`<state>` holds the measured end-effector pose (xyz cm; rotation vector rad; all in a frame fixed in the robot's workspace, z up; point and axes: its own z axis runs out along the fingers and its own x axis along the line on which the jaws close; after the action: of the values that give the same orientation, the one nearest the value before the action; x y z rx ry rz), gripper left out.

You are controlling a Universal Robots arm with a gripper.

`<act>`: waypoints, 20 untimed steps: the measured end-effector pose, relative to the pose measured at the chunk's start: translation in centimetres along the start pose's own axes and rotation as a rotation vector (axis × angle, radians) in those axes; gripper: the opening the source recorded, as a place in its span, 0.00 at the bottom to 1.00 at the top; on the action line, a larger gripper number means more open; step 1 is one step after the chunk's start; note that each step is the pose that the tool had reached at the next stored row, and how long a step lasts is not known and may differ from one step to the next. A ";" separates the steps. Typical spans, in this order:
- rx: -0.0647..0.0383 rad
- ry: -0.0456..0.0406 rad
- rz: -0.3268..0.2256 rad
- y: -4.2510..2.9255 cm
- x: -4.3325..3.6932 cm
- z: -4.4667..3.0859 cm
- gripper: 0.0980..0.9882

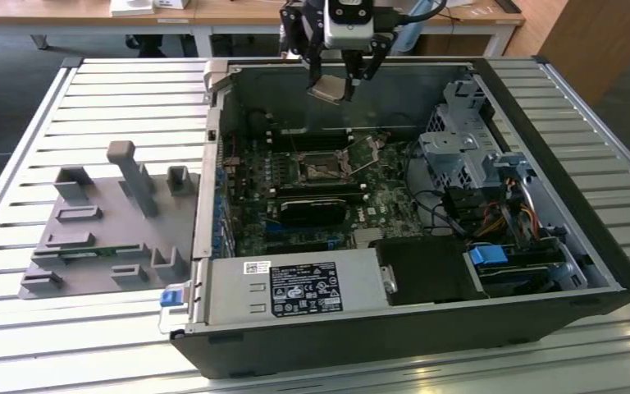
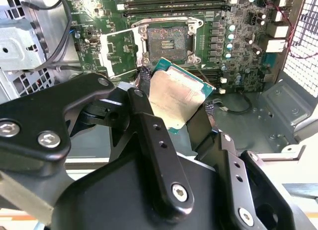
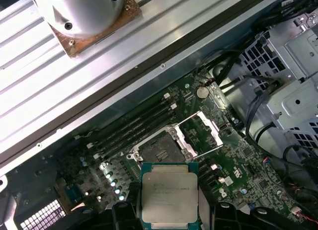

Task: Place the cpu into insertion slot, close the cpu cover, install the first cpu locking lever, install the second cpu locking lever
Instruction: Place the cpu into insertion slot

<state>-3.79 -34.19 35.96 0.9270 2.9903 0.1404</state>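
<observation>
My gripper [image 1: 335,82] hangs over the far wall of the open computer case, shut on the cpu [image 1: 331,89], a flat silver-grey square chip held tilted. In both wrist views the cpu [image 2: 176,98] [image 3: 170,192] sits between the black fingers [image 2: 144,111] [image 3: 124,212], well above the board. The insertion slot [image 1: 321,168] [image 2: 166,41] [image 3: 159,150] is an empty black square socket in the green motherboard. Its cpu cover [image 2: 117,48] [image 3: 201,130], a thin metal frame, is swung open beside the socket.
A grey fixture plate with pegs [image 1: 107,222] lies on the slatted table at the exterior view's left. Inside the case are a black ribbed block [image 1: 315,209], a power supply [image 1: 293,287], a metal drive cage with cables [image 1: 468,156] and memory slots [image 3: 134,125].
</observation>
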 end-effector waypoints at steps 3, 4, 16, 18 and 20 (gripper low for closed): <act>0.000 -0.0012 0.015 0.00 0.00 0.01 0.50; 0.000 -0.0017 0.020 0.00 0.00 0.01 0.50; -0.001 -0.0068 0.077 0.00 0.00 0.04 0.50; -0.002 -0.0073 0.083 0.00 0.00 0.04 0.50; -0.002 -0.0078 0.089 0.00 0.00 0.04 0.50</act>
<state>-3.79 -34.19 35.92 1.0581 2.9423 0.1395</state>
